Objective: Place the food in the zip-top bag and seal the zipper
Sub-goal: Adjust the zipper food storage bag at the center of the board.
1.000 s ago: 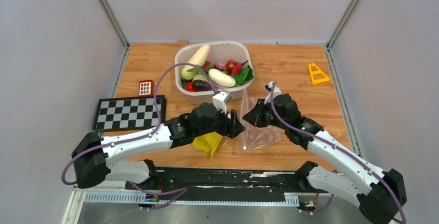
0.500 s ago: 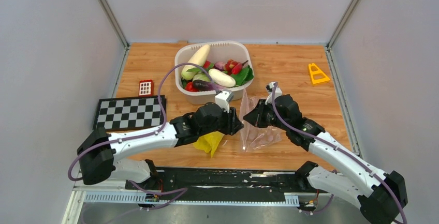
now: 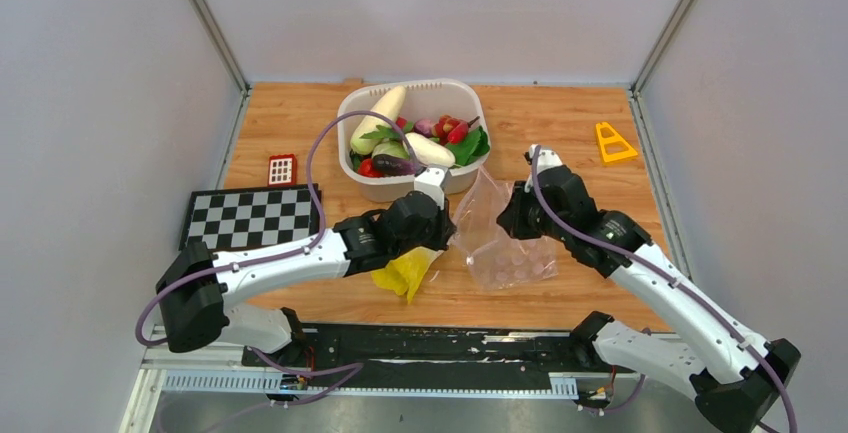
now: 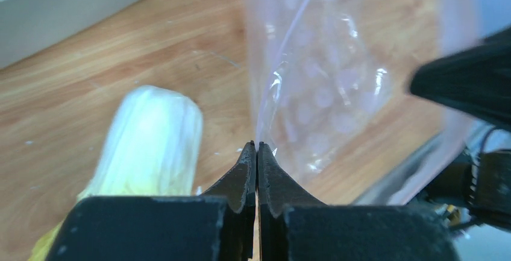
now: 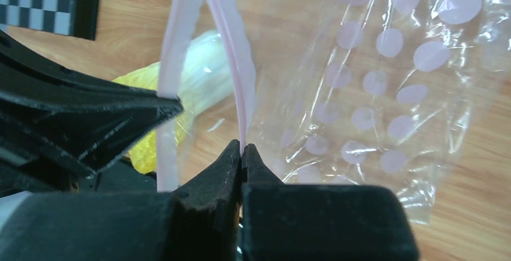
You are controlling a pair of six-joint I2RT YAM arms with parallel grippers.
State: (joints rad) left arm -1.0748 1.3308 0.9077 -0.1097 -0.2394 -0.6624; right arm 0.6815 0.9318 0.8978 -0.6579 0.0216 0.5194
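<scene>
Right wrist view: clear pink-spotted plastic zip-top bag (image 5: 385, 92) is held over wooden worktop (image 5: 476, 213), pink zipper lips (image 5: 234, 50) pinched by closed left gripper (image 4: 257, 146) and closed right gripper (image 5: 241, 147). Either lip could be pulled free by overstretching.

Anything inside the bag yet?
Nothing shows through the zip-top bag but its pink spots and table wood. Left hand and right hand cover bits of its rim.

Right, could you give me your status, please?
Left gripper, right gripper shut on clear pink-spotted plastic bag. Toy vegetables in white tub. Yellow cabbage beside bag.
</scene>
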